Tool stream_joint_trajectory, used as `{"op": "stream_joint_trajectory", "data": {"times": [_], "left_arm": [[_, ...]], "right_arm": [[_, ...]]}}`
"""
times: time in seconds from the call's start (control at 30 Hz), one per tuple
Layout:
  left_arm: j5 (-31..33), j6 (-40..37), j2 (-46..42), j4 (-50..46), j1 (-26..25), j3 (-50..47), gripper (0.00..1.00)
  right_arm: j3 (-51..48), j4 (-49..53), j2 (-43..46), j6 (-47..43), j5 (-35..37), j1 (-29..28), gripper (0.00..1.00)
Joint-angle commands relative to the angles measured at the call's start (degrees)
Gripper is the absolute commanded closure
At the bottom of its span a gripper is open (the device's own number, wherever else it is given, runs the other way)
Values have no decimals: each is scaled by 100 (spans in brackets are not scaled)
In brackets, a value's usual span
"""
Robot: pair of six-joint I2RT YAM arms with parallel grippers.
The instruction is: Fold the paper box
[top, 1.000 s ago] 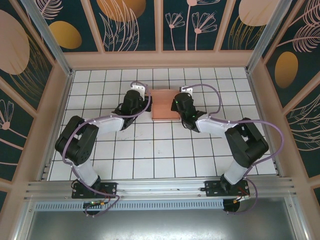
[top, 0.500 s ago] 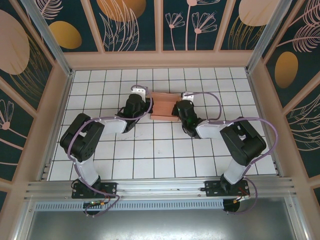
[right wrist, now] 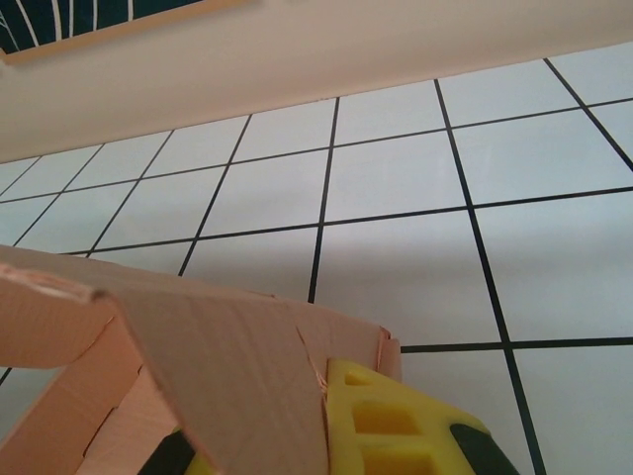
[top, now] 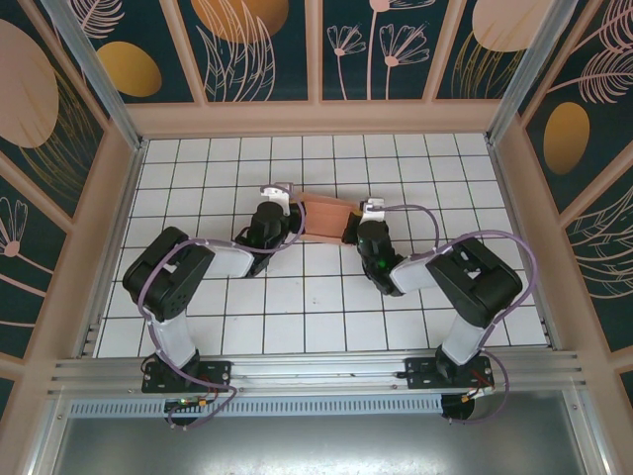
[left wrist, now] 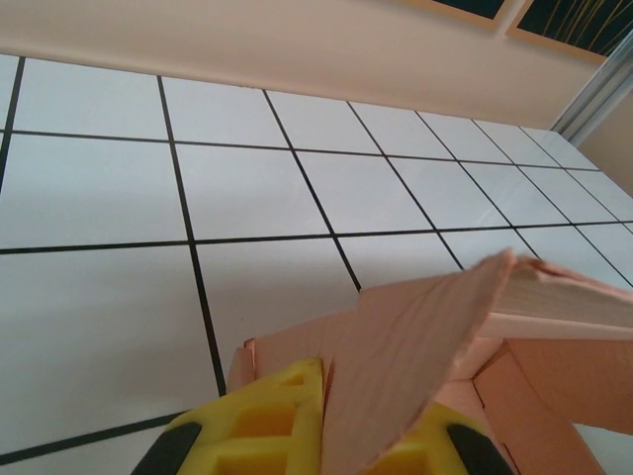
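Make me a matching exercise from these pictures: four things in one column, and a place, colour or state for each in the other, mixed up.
Things:
1. paper box
2. left gripper
3. right gripper
4. table

Descriptions:
A. white tiles with black lines
B. shut on the box's right end
C. salmon pink
D. shut on the box's left end

Pairs: 1-C, 2-D, 3-B, 4-A

Top camera: fixed, high behind both arm bases, looking down on my whole tiled counter [top: 326, 297].
Left wrist camera: close behind my left hand [left wrist: 341, 435], facing low across the tiles beyond it.
Right wrist camera: likewise behind my right hand [right wrist: 297, 445].
Shared by all three: the paper box [top: 324, 216] between the hands.
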State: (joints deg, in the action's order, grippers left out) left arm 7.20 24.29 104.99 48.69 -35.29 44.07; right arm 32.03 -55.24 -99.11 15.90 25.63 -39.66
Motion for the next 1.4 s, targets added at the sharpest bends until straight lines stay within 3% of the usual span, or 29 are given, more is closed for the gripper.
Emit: {"op": "stream_joint_trajectory", "data": {"times": [0.0, 0.17, 0.4, 0.63, 0.77, 0.9, 1.03, 1.17, 1.37], "left_arm": [[161, 127, 148, 227, -81, -272, 100], [264, 19, 219, 547, -145, -493, 100], [414, -150, 171, 430, -158, -516, 100], [606, -351, 153, 240, -171, -488, 100], [642, -436, 127, 194, -181, -472, 100], [671, -504, 140, 183, -202, -461, 99], [625, -516, 152, 193, -214, -428, 99], [616, -582, 191, 185, -254, -374, 99], [609, -618, 226, 204, -253, -373, 97]], "right_arm": [[-279, -314, -230, -91, 131, -112, 100], [-290, -413, -254, -356, 185, -165, 96], [-498, -509, 225, -615, -69, -187, 64], [-1001, -272, 1321, -638, -439, -169, 44], [-1111, 358, 2205, -734, -838, -154, 37], [-799, 1339, 2954, -601, -1105, -108, 35], [-100, 2383, 3057, 143, -1596, 306, 35], [676, 3107, 2682, 642, -2081, 727, 35], [2007, 4214, 1534, 416, -2074, 801, 35]]}}
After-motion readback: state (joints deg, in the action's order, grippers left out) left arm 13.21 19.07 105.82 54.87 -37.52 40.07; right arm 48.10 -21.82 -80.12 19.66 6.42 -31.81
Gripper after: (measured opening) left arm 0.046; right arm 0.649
